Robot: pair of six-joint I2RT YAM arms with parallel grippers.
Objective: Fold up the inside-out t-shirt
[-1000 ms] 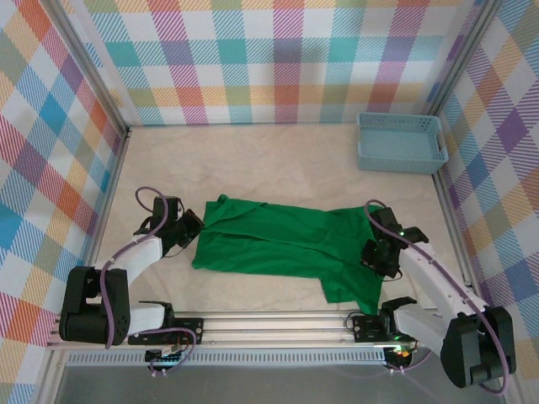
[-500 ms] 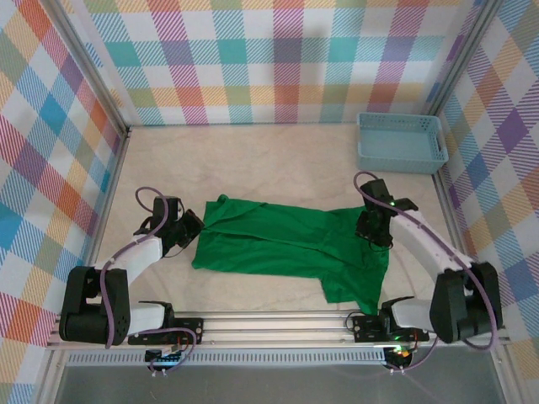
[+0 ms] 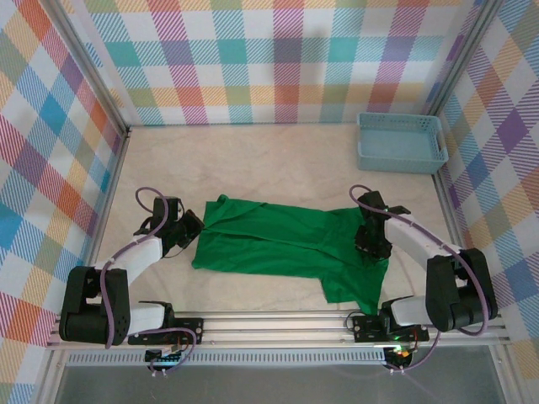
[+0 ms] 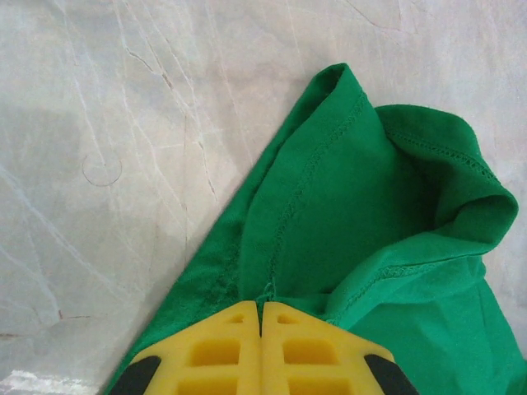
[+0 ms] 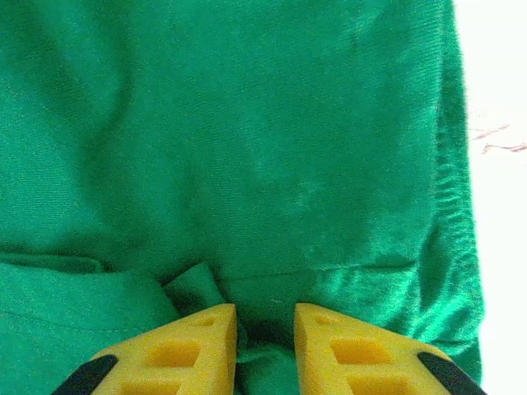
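Checked walls [image 3: 278, 59] in pastel squares close in a pale marbled table [image 3: 278, 160], with a light blue basket [image 3: 400, 143] at the far right corner, well apart from the work. Across the near half of the table lies the green t-shirt [image 3: 278, 244], spread wide and mostly flat, its seams showing. One flap hangs toward the near edge on the right.

At the shirt's left end the left gripper [image 3: 189, 229] has not moved over the last second. In its wrist view the left gripper [image 4: 261, 329] has its yellow fingers pressed together on the stitched edge of the cloth, so it holds that end.

The change is on the right. A second ago the right gripper [image 3: 370, 244] was a little higher, by the shirt's right side. It has since swung down and inward, and now sits on the shirt's upper right part. In its wrist view the right gripper [image 5: 265, 317] has its fingers a little apart, with a pucker of cloth rising between them. Whether it has really caught that cloth I cannot tell. It looks as if the right arm is picking a second hold, so both ends can be lifted for a fold.
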